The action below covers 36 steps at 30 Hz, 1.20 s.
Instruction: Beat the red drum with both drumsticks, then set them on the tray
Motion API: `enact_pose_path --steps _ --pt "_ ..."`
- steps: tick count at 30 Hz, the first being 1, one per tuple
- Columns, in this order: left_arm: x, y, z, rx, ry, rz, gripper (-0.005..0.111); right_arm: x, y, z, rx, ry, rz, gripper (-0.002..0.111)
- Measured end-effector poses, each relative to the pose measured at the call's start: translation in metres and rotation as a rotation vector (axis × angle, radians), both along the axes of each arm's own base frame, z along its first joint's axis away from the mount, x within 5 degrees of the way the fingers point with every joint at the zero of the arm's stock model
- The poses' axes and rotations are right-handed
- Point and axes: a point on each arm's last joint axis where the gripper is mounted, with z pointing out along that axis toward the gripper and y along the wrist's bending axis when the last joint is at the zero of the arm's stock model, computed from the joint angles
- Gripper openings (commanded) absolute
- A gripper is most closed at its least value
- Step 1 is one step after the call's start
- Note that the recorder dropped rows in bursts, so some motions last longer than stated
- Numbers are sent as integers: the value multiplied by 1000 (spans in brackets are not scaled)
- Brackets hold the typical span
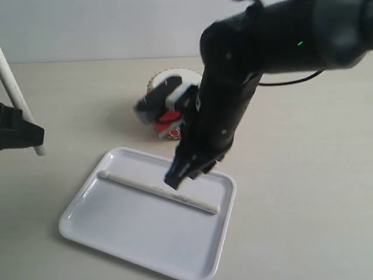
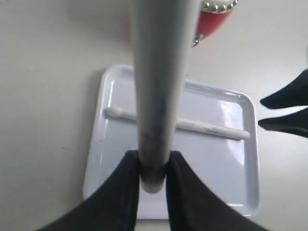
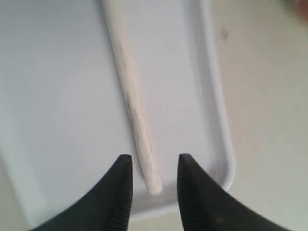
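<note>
The white tray point(image 1: 134, 227) lies on the table with one cream drumstick point(image 1: 157, 189) resting across it. My right gripper point(image 1: 175, 181) hovers just above that stick's butt end, open, and the stick point(image 3: 132, 96) lies below the two fingers near the tray rim point(image 3: 221, 120). At the left edge my left gripper point(image 1: 17, 131) is shut on the other drumstick point(image 1: 17, 96), which points up and away. In the left wrist view this held stick point(image 2: 159, 72) runs out from the gripper point(image 2: 153, 166) over the tray point(image 2: 211, 163). The red drum point(image 1: 175, 74) stands behind the tray, mostly hidden by my right arm.
The beige tabletop point(image 1: 303, 175) surrounds the tray. My right arm's dark bulk point(image 1: 233, 87) leans over the drum and the tray's far side. The drum's red body point(image 2: 214, 19) sits just beyond the tray's far rim, and the right gripper's fingertips point(image 2: 288, 108) show at that view's edge.
</note>
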Motion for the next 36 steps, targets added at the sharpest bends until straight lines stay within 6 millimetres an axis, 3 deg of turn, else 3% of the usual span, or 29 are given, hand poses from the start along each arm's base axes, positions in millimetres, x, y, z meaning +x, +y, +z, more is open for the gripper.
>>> enact_pose_path --steps 5,9,19,36 --pt "-14 -6 -28 -114 50 -14 0 -15 5 73 385 -107 -59 39" --pt "-25 -12 -38 -171 54 -105 0 -24 8 99 563 -116 -57 49" --pt "-36 -21 -35 -219 13 -298 0 -31 30 100 786 17 40 52" --pt "-37 -25 -30 -261 -54 -378 0 -26 50 68 829 121 132 57"
